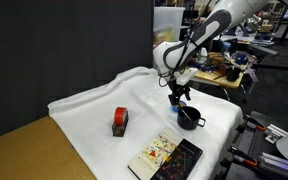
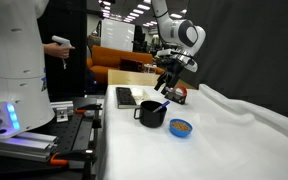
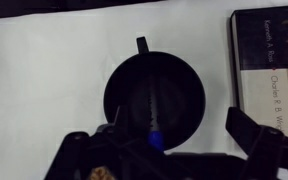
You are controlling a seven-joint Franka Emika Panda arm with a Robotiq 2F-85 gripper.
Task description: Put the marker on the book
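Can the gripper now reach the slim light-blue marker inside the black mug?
Probably yes: the open gripper hangs right above the black mug, whose top is uncovered, with the slim light-blue marker leaning inside. The mug's wall may leave little room to close.

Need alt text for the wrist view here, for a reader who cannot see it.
Seen from straight above, a black mug sits on a white cloth with the blue-tipped marker inside it. The open tool enters from the bottom edge, one finger on each side of the mug. The book lies flat at the right edge, partly cut off.
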